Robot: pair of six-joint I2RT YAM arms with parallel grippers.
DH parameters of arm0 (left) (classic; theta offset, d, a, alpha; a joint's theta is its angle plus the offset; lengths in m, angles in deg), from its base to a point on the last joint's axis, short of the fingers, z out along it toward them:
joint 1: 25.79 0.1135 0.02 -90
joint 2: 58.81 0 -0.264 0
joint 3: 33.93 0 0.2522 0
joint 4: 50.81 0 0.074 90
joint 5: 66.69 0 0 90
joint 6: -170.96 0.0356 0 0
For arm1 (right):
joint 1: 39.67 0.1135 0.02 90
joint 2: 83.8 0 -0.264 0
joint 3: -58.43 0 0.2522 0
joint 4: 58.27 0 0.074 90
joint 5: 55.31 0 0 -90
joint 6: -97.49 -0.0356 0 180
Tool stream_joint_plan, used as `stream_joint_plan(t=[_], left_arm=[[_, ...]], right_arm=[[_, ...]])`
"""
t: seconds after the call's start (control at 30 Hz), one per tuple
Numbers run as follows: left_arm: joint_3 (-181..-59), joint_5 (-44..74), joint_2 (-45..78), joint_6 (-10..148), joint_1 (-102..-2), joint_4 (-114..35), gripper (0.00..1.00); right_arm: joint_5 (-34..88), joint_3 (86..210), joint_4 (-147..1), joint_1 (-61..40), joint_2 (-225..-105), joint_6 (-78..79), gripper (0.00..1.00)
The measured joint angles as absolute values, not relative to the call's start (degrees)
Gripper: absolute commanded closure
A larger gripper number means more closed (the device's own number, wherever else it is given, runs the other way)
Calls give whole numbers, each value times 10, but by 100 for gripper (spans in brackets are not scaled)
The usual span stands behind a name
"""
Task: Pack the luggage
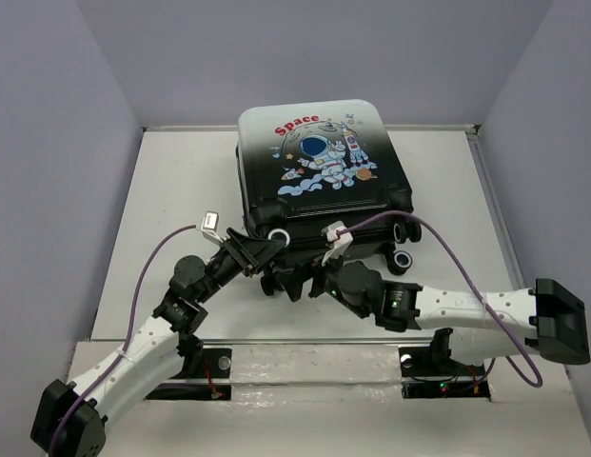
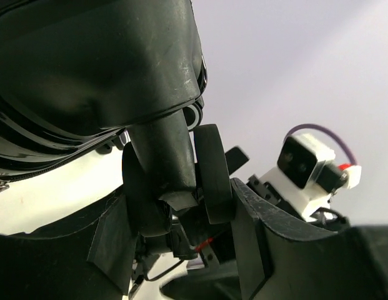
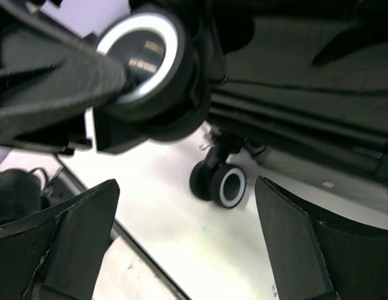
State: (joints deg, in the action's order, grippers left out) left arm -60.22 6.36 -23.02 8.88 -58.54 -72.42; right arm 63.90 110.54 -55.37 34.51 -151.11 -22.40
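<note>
Table (image 1: pixel 162 190) white, walled on three sides; luggage (image 1: pixel 314 171) lies flat at far centre, print side up, shell apparently shut, wheel end facing the near edge and the arms; no contents visible.

Left arm reaches in from the near left; left gripper (image 1: pixel 266 249) sits at the near-left corner of the case, and its wrist view shows the twin left caster (image 2: pixel 209 175) filling the gap between the fingers (image 2: pixel 250 237), both of which appear to press against it. Judged a half-wide clamp on that caster.

Right arm comes across from the near right; right gripper (image 3: pixel 185 187) hangs just near of the wheel end, jaws spread wide, holding nothing; only bare table and a farther wheel (image 3: pixel 226 185) show between them.

Purple cable (image 1: pixel 438 238) from the right wrist arcs over the near-right corner of the case.

Hazards, as judgement:
- a caster swivels on its stem; any pull or lift from the left clamp could let it turn and slip out, or drag the whole case askew;
- the two claws work close together at the wheel end, so a careless advance by the right could strike the left fingers;
- the cable could snag a wheel if the right arm sweeps left.
</note>
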Motion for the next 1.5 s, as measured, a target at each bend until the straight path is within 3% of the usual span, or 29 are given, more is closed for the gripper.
stream_joint_plan(t=[0.27,0.33,0.7,1.13,1.2,1.23,1.27,1.3,1.37,1.5], left_arm=[[-602,60,-231,89,-583,-724,43],[-602,60,-233,89,-583,-723,38],[-595,62,-250,94,-575,-732,19],[-589,94,-261,76,-563,-736,18],[-587,99,-264,76,-563,-736,18],[-586,103,-267,76,-563,-734,18],[-586,104,-268,76,-563,-732,18],[-586,106,-269,79,-563,-730,18],[-586,102,-271,89,-563,-726,19],[-589,114,-289,103,-563,-695,18]], right_arm=[[638,1191,-583,322,-1561,-156,6],[639,1201,-574,322,-1571,-142,6],[647,1207,-405,325,-1686,-58,15],[712,1208,-248,333,-1750,21,10],[721,1210,-248,335,-1752,36,20],[725,1211,-247,335,-1753,42,30],[725,1213,-246,335,-1754,45,44],[725,1214,-246,336,-1755,53,72],[738,1219,-241,338,-1762,60,91],[738,1220,-239,338,-1765,63,93]])
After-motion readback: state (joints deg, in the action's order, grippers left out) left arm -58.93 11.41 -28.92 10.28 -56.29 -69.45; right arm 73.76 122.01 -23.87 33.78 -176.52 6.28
